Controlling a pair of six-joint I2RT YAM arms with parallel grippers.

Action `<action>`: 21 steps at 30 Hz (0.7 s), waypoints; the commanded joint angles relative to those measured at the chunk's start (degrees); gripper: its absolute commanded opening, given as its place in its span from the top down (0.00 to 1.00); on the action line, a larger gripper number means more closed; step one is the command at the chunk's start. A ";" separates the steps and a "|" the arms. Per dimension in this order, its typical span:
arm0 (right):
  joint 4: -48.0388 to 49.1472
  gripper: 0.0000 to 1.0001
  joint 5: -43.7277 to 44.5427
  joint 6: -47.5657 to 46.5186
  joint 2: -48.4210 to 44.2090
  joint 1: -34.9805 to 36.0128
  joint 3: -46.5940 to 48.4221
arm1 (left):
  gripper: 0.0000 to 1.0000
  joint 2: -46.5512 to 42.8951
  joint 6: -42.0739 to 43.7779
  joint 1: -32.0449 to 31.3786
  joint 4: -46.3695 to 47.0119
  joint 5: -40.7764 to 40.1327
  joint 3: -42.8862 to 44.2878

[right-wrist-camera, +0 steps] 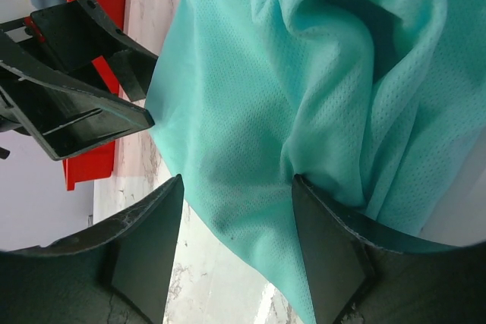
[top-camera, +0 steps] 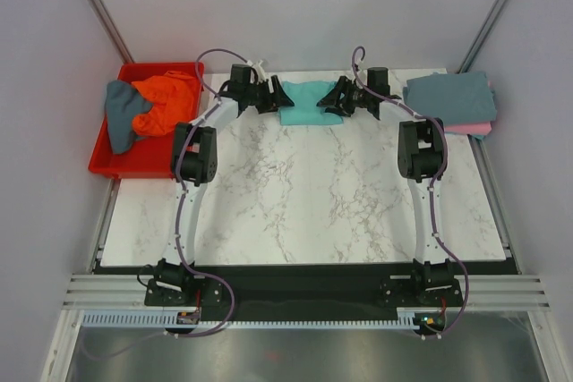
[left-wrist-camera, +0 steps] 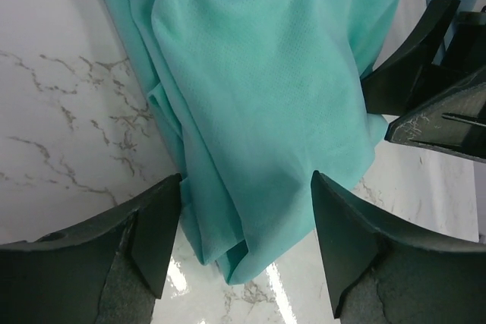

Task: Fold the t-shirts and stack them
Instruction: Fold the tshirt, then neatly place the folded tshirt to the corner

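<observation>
Teal t-shirt (top-camera: 303, 105) cloth lies between the parted jaws of the left gripper (left-wrist-camera: 247, 187) and right gripper (right-wrist-camera: 237, 184), seemingly unpinched, bunched at the table's (top-camera: 304, 203) far edge. A folded stack (top-camera: 450, 100) occupies the table's far right corner; a red bin (top-camera: 107, 163) flanks its far left.

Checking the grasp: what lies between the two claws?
A bunched teal t-shirt lies between the left claw and the right claw; the top view shows it best.
</observation>
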 commanded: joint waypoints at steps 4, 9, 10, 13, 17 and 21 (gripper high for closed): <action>-4.81 0.31 2.32 -2.22 -0.85 0.56 -3.15 | 0.45 3.41 -5.68 -2.15 2.37 4.06 0.99; -5.07 0.31 2.31 -2.31 -2.00 0.38 -4.65 | 0.85 2.27 -5.16 -2.94 2.72 3.62 -0.50; -5.16 0.31 2.49 -2.48 -2.17 0.38 -4.91 | 0.89 2.01 -4.81 -2.94 2.38 3.45 -0.94; -5.95 0.31 2.40 -2.31 -4.10 0.38 -8.15 | 0.98 0.60 -2.26 -2.76 0.88 4.59 -1.64; -6.22 0.31 1.44 -2.22 -10.15 0.38 -15.36 | 0.98 -3.00 0.20 -2.24 -1.57 8.97 -4.89; -6.13 0.32 0.73 -1.87 -16.14 -0.24 -19.94 | 0.98 -9.66 2.58 -1.71 -4.66 14.33 -12.69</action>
